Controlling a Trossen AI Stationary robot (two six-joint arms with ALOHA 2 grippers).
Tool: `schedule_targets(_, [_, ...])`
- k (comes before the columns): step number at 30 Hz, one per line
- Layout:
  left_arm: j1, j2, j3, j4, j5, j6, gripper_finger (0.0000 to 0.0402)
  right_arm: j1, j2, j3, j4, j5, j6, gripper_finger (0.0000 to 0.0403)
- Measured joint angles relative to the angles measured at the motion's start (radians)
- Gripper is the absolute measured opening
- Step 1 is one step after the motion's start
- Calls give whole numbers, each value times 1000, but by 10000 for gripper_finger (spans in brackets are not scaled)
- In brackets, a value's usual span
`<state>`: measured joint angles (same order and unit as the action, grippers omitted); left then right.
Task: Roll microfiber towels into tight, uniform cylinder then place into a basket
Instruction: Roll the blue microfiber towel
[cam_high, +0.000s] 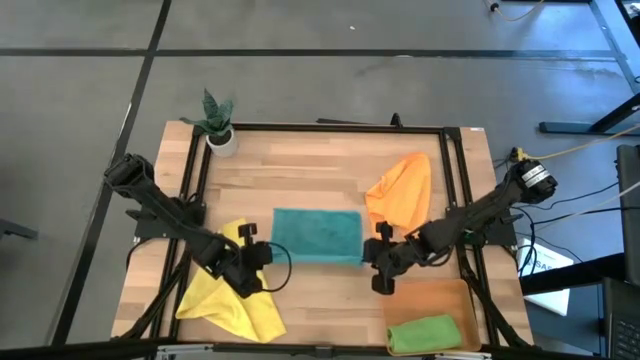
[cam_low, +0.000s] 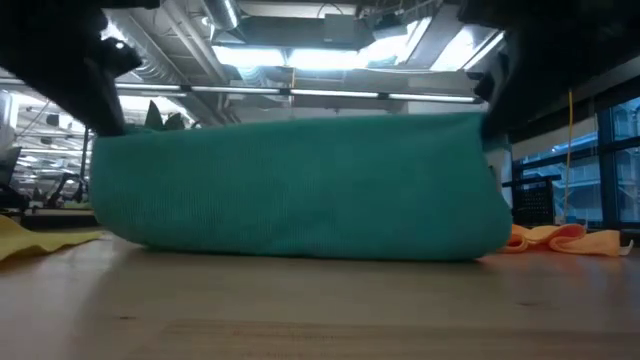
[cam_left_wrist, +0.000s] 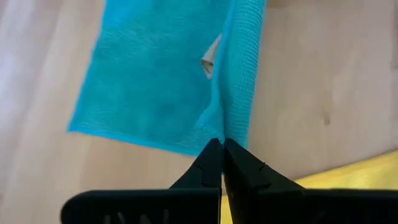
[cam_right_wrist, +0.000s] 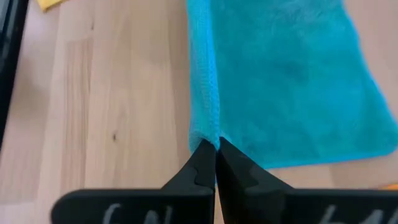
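Observation:
A teal towel (cam_high: 317, 235) lies mid-table, its far part flat on the wood. Its near edge (cam_low: 300, 185) stands raised like a wall in the low view. My left gripper (cam_high: 266, 254) is shut at the towel's near left corner and my right gripper (cam_high: 376, 254) at its near right corner. A yellow towel (cam_high: 235, 300) lies crumpled at the near left and an orange towel (cam_high: 400, 188) at the far right. A rolled green towel (cam_high: 424, 333) lies in the basket (cam_high: 430, 296) at the near right. My left gripper pinches the left end of the towel's raised near edge (cam_left_wrist: 227, 127) between its two shut fingers, slanting down from the near left. That edge forms a narrow turned-up strip; the cloth beyond lies on the table. My right gripper pinches the right end of the same near edge (cam_right_wrist: 205, 132) between its two shut fingers, slanting down from the near right. The edge runs away from the fingertips as a raised ridge, and the rest of the towel lies flat.
A small potted plant (cam_high: 218, 128) stands at the table's far left corner. A black frame (cam_high: 320, 128) runs around the tabletop. Bare wood (cam_high: 320, 310) shows between the teal towel and the near edge.

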<state>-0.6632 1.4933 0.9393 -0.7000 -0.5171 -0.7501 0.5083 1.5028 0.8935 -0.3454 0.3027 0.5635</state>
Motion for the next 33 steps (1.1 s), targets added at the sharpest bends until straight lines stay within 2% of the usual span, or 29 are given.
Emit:
schedule_targets(4, [-5,0,-50,66,0,-35,0,13,0,-32,7,2,61,3])
schedule_targets(10, [12,0,-87,126,-31,-36,0,13,0,-62,16,7,63,3])
schedule_targets(23, [118,0,-120,134,-133,-33,0,-54,9,-63,9,142,31,3])
schedule_targets(29, [164,0,-120,135,-176,-33,0,-108,83,-63,10,231,-22,3])
schedule_targets(33, [187,22,-120,139,-206,-28,0,-138,125,-63,9,246,-55,3])
